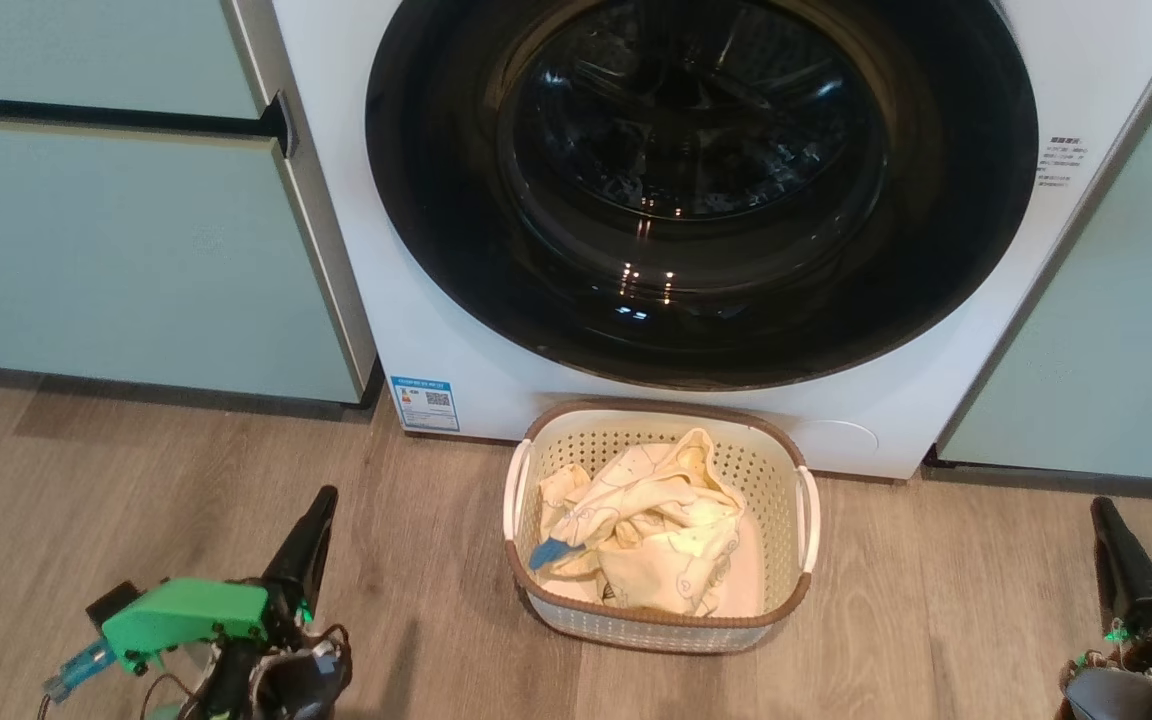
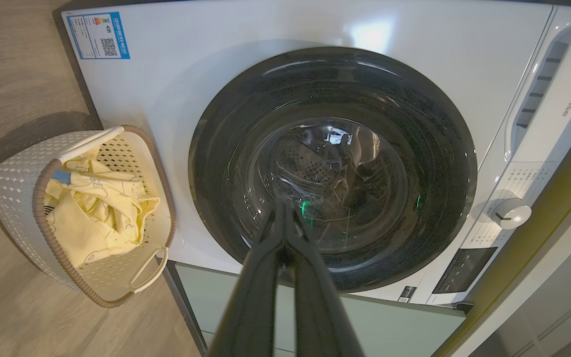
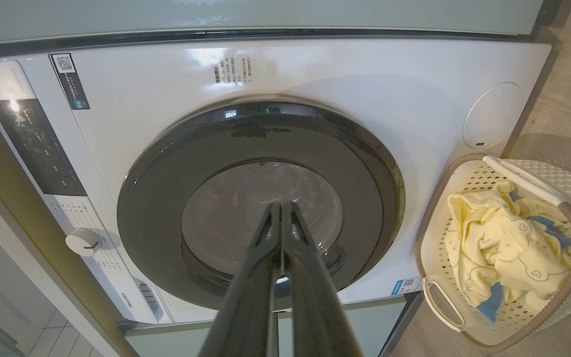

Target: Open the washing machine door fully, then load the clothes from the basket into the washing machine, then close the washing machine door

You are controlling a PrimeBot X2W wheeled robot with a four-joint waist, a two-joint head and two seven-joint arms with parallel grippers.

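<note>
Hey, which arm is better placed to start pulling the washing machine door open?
Probably the right. The washing machine door is closed, and its handle-like notch sits on the rim toward the robot's right, the right end effector's side. The left end effector would reach across.

Pale green cabinets (image 1: pixel 136 260) stand on a wood-look floor (image 1: pixel 136 470)

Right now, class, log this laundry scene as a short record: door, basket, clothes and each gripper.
washing machine door: shut against the washing machine
basket: on the floor, in front of the machine, below the door
clothes: heaped in the basket
left gripper: shut, empty, left of the basket
right gripper: shut, empty, right of the basket
</note>
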